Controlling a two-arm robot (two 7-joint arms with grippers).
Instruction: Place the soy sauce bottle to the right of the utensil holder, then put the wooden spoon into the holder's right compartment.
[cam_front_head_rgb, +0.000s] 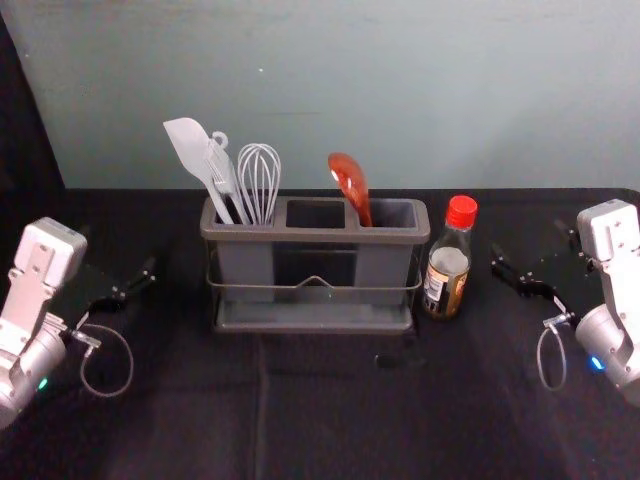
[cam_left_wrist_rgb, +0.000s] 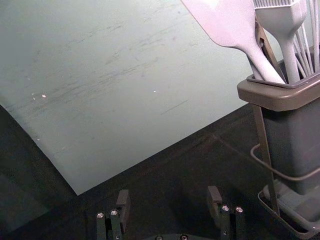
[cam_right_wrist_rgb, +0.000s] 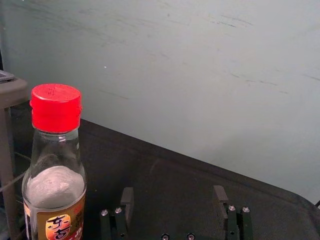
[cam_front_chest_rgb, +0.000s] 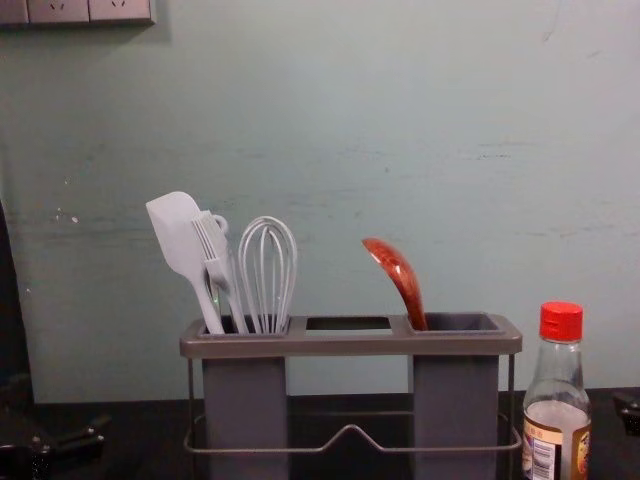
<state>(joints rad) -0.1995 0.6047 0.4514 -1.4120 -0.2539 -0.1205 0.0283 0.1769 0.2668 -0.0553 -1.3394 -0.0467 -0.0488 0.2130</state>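
Between my open right gripper (cam_right_wrist_rgb: 173, 194) and grey plastic holder (cam_front_head_rgb: 312, 235): red-capped glass bottle (cam_front_head_rgb: 447, 268) — reddish wooden spoon (cam_front_head_rgb: 350, 183) inside, likely done — left gripper (cam_left_wrist_rgb: 168, 197) parked opposite side, open.

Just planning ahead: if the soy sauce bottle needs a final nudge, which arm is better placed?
Probably the right: its open gripper is out to the bottle's right, nothing between them, while the left gripper is across the utensil holder.

The left arm (cam_front_head_rgb: 38, 262) reaches in at the left, the right arm (cam_front_head_rgb: 612, 245) at the right; left gripper (cam_front_head_rgb: 119, 250) and right gripper (cam_front_head_rgb: 528, 240) point far, fingers spread apart.
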